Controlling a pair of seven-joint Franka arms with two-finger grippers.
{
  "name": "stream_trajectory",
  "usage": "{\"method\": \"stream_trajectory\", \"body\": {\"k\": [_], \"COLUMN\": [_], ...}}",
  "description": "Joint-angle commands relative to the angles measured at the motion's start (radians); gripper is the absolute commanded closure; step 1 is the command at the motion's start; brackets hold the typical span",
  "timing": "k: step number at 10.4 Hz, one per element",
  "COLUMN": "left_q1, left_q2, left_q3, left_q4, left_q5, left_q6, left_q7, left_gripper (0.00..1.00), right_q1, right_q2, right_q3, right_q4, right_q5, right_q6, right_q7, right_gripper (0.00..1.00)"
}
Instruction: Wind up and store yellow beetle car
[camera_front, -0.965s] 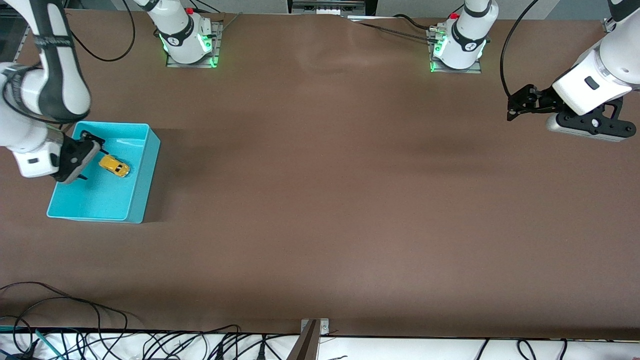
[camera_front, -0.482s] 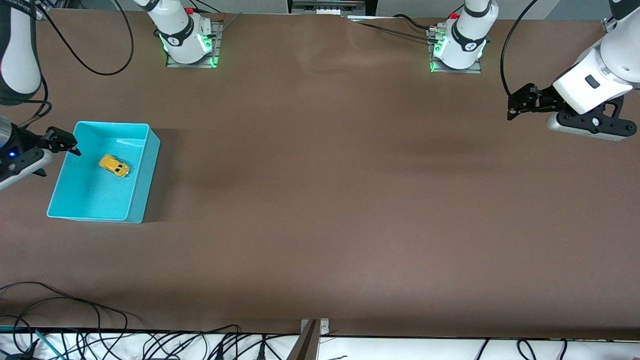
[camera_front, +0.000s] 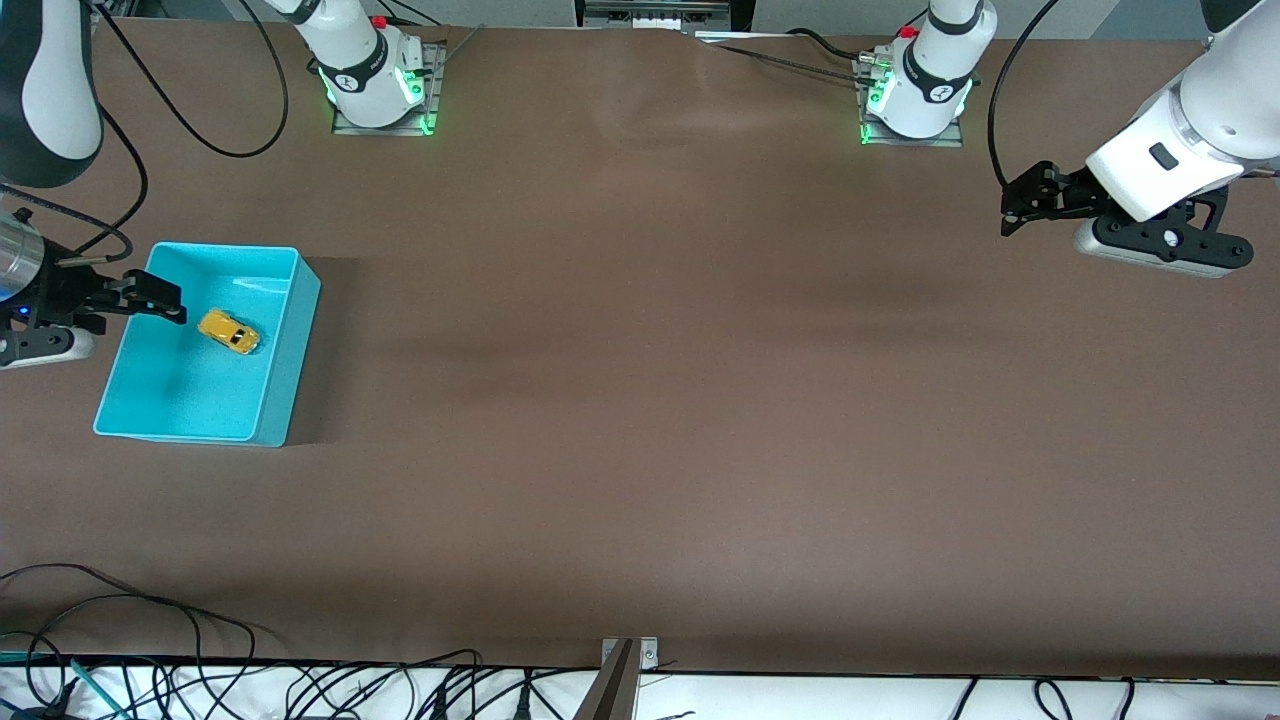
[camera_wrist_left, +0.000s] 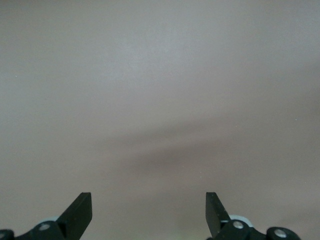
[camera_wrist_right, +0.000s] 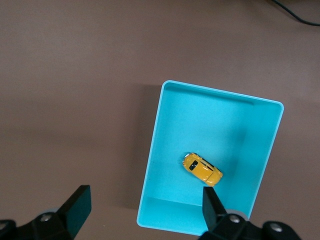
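Yellow beetle car (camera_front: 229, 331), glossy and rounded, lies in the smooth rectangular teal bin (camera_front: 285, 345) on the matte brown bench (camera_front: 660, 400), below the right gripper (camera_front: 150, 297), jaws released. Left gripper (camera_front: 1022, 205) waits over bare bench, jaws released.

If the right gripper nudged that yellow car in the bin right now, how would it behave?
The yellow beetle car sits on its wheels on the teal bin's smooth floor, so it would probably roll. It looks tiny, likely light, and its rounded body may slip between fingers.
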Motion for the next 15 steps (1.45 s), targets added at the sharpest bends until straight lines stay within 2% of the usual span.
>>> {"method": "stream_trajectory", "body": {"k": [1, 2, 4, 15], "left_q1": [0.003, 0.003, 0.004, -0.002], "left_q2": [-0.013, -0.011, -0.013, -0.010], "left_q3": [-0.002, -0.002, 0.000, 0.000], "left_q4": [0.014, 0.017, 0.021, 0.028], "left_q5": [-0.019, -0.019, -0.019, 0.031], "left_q6": [-0.023, -0.023, -0.023, -0.023], "left_q7": [-0.011, -0.016, -0.016, -0.046], "left_gripper": [0.00, 0.00, 0.00, 0.00], "right_q1": [-0.002, 0.000, 0.001, 0.000], "right_q2": [-0.075, -0.113, -0.120, -0.110], "right_q3": [0.005, 0.010, 0.056, 0.056], "right_q4": [-0.095, -0.155, -0.158, -0.117], "right_q5": [0.006, -0.003, -0.058, -0.051], "right_q6": [0.042, 0.078, 0.067, 0.060], "right_q7": [0.036, 0.092, 0.234, 0.231], "right_gripper": [0.02, 0.02, 0.01, 0.00]}}
